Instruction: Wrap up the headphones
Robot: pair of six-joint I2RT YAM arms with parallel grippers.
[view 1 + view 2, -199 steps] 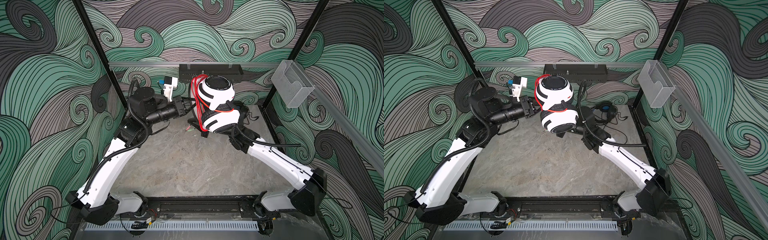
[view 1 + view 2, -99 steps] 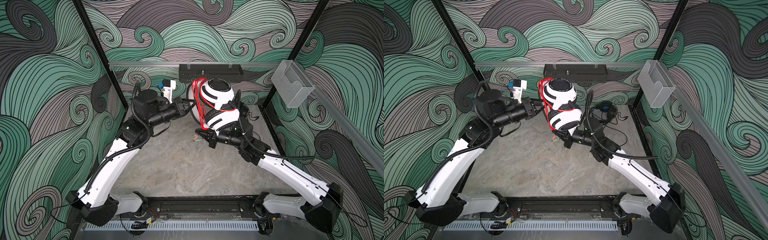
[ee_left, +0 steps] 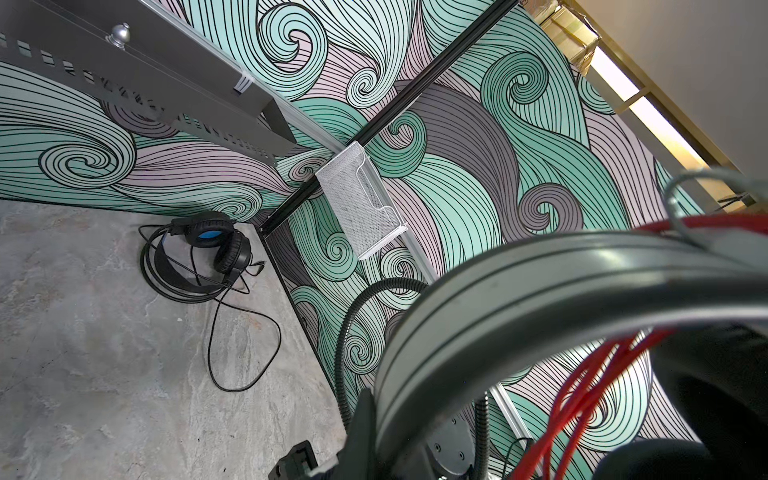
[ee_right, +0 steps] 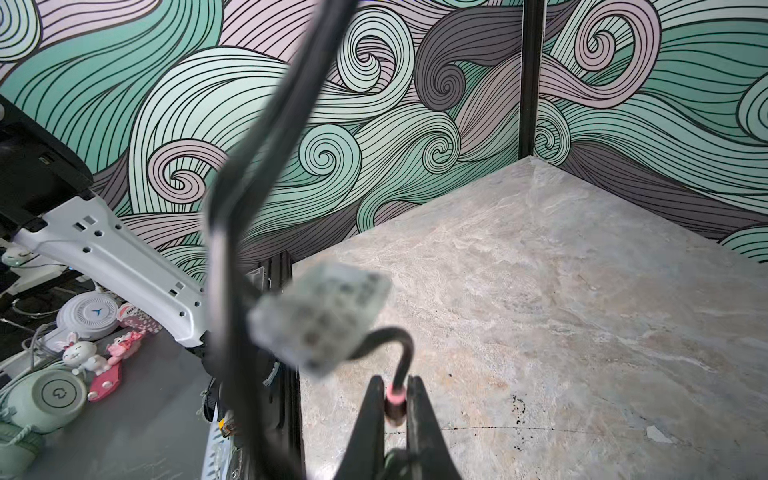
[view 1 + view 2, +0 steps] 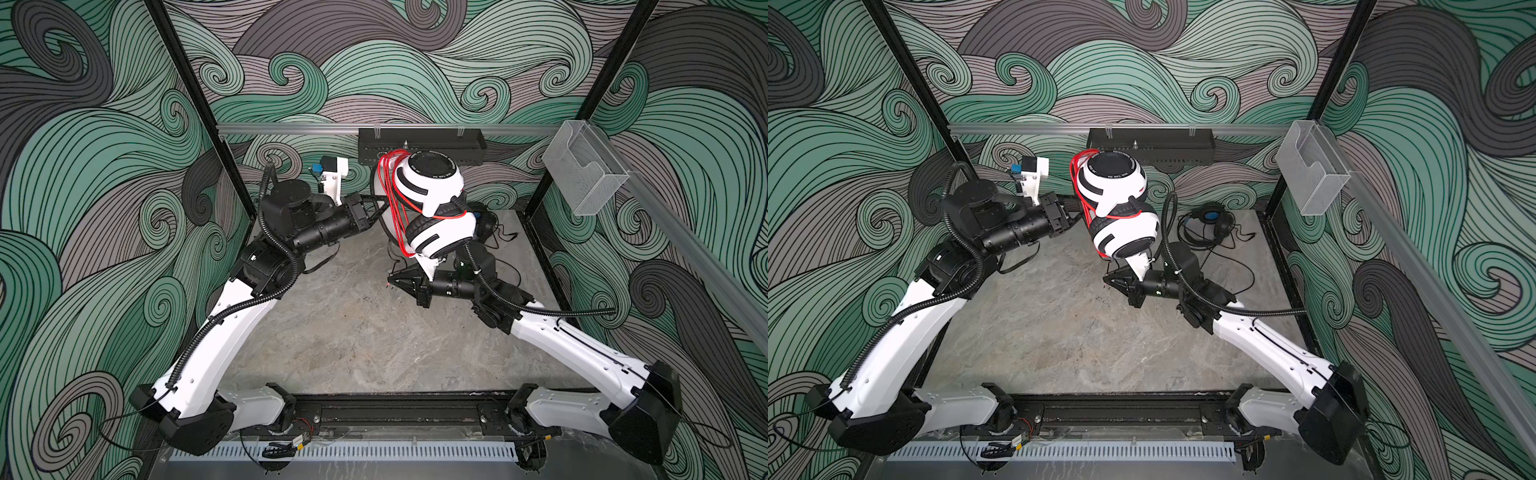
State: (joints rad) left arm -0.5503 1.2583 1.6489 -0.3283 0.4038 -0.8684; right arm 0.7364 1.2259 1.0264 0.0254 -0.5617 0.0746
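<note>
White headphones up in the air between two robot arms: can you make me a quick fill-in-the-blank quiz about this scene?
1. The cord wound around the white headphones is coloured ____.
2. The left gripper holds the white headphones by their ____.
3. The right gripper is shut on the cord's ____.
4. The other headphones, lying on the table, are ____ with blue lining.

Missing words: red; headband; plug; black.

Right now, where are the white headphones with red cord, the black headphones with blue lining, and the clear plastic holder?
white headphones (image 5: 434,183): a top view, upper ear cup.
black headphones (image 3: 206,236): left wrist view, blue lining.
clear plastic holder (image 5: 582,174): a top view, body middle.
</note>
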